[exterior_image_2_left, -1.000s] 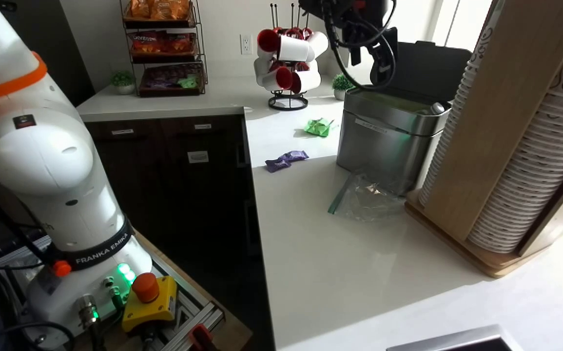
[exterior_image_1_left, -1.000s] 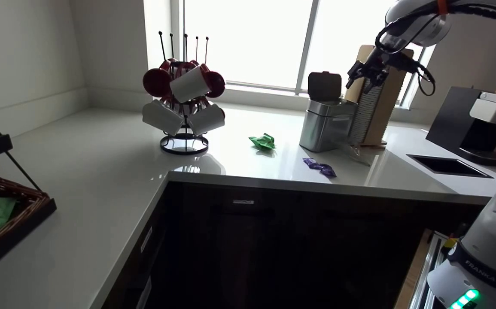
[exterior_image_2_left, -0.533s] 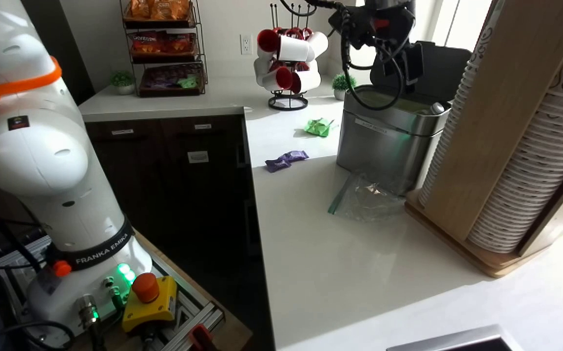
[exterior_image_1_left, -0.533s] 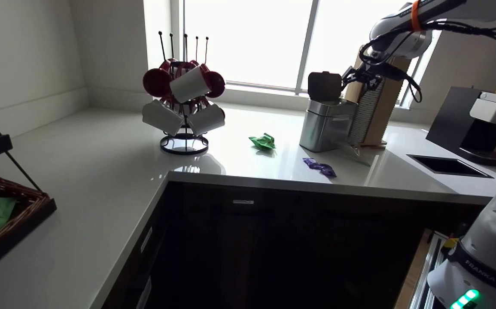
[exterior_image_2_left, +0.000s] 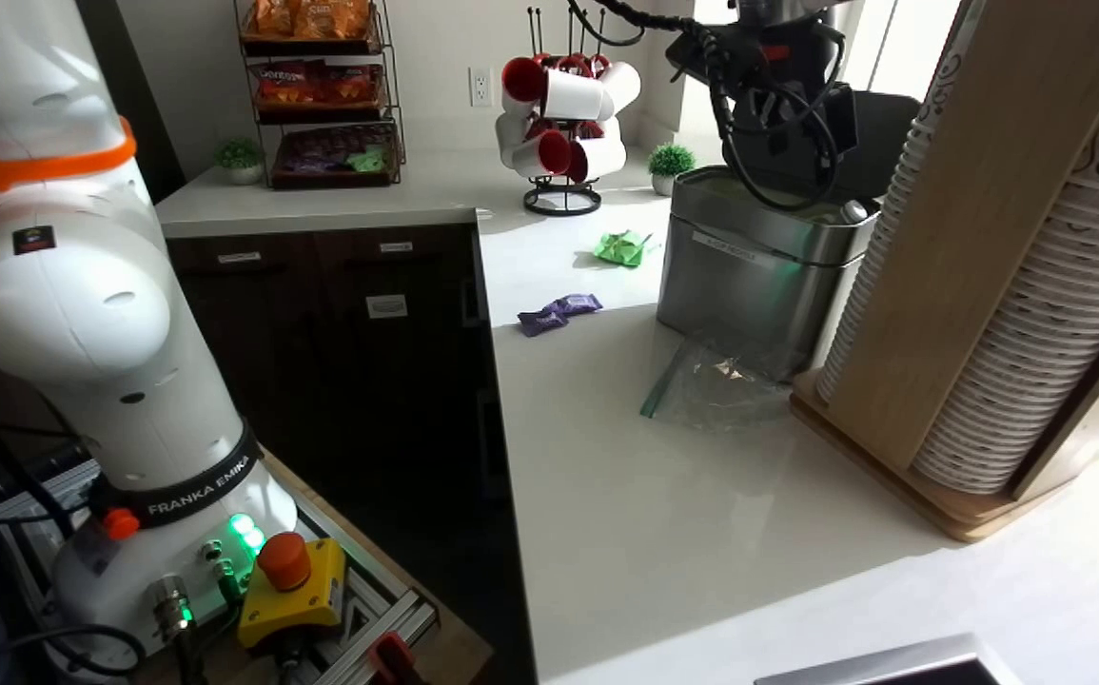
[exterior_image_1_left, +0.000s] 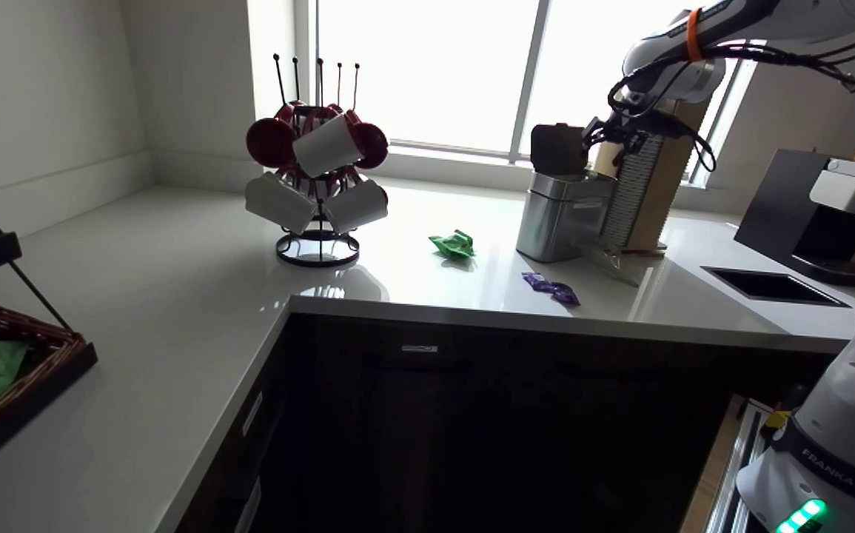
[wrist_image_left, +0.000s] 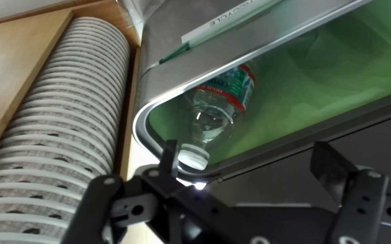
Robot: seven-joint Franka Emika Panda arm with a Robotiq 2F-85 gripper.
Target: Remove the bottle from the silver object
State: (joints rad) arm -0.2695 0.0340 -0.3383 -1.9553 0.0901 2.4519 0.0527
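Note:
The silver object is a silver-grey metal bin with its dark lid raised, seen in both exterior views (exterior_image_1_left: 554, 222) (exterior_image_2_left: 749, 295). In the wrist view its brushed wall (wrist_image_left: 222, 57) and rim surround a green liner. A clear bottle (wrist_image_left: 212, 118) with a white cap and a green-and-red label leans inside at the bin's corner, cap up near the rim. Its cap also shows in an exterior view (exterior_image_2_left: 855, 211). My gripper (wrist_image_left: 246, 149) is open and empty above the bin's lid side. One fingertip appears beside the cap; contact cannot be told. The gripper also shows in an exterior view (exterior_image_1_left: 602, 146).
A wooden holder with stacked paper cups (exterior_image_2_left: 1034, 381) stands close beside the bin. A clear bag (exterior_image_2_left: 720, 385), purple packets (exterior_image_2_left: 559, 312) and a green packet (exterior_image_2_left: 621, 247) lie on the counter. A mug rack (exterior_image_1_left: 318, 248) and a coffee machine (exterior_image_1_left: 797, 215) stand farther off.
My gripper has moved down and towards the bin, leftward in one exterior view and rightward in the other, and is now close to the raised lid. Bin and bottle have not moved.

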